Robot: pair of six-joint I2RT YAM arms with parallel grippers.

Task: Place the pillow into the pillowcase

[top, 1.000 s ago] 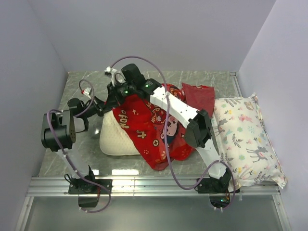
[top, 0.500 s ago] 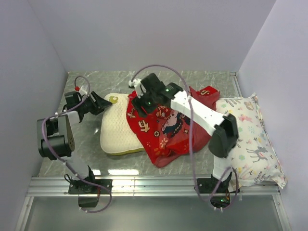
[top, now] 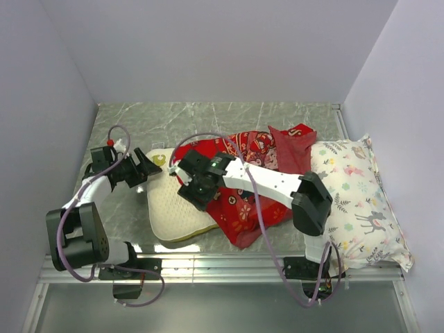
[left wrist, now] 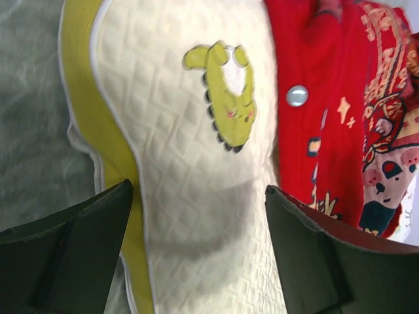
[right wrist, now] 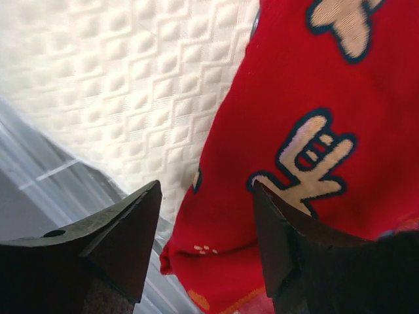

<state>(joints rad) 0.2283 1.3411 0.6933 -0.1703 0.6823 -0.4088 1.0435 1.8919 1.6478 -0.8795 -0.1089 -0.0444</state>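
Bearing a yellow animal emblem (left wrist: 226, 98), the pillow (left wrist: 196, 183) abuts the pillowcase (left wrist: 334, 98).

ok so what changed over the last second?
Both grippers let go of the pillowcase, which dropped from a raised bunch to lie across the right part of the pillow. The left gripper swung left to the pillow's far-left corner and is open. The right gripper came nearer, to the pillowcase's left edge, and is also open. The floral pillow stayed put.
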